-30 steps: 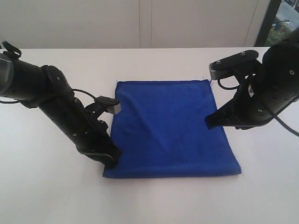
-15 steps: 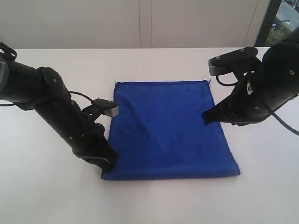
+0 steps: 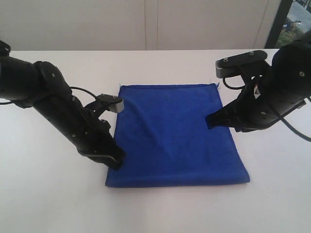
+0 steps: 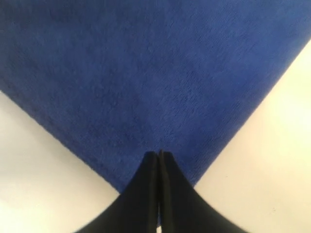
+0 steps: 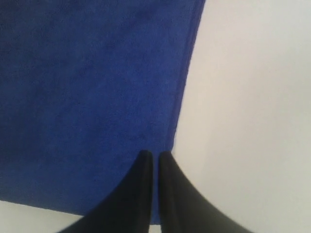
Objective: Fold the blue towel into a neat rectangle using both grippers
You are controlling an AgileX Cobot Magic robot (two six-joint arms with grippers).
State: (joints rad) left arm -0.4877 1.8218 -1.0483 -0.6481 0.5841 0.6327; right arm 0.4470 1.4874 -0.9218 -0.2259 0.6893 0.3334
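The blue towel [image 3: 175, 133] lies flat on the white table [image 3: 48, 194] as a folded rectangle. My left gripper [image 3: 116, 163] is down at the towel's left edge, close to its near left corner. In the left wrist view its fingers [image 4: 146, 194] are pressed together, tips [image 4: 159, 154] over the towel's [image 4: 146, 73] corner, with no cloth visibly pinched. My right gripper [image 3: 210, 121] hovers over the towel's right part. In the right wrist view its tips [image 5: 155, 155] stand a hair apart, just inside the towel's [image 5: 87, 87] side hem.
White table surface surrounds the towel on every side. A pale wall runs along the back, and a dark window frame [image 3: 284, 19] stands at the far right. Both black arms lean in from the sides, cables hanging from them.
The right gripper has slid slightly left, still over the towel's right part. The left arm has shifted slightly up and left; the towel's near left corner barely moved.
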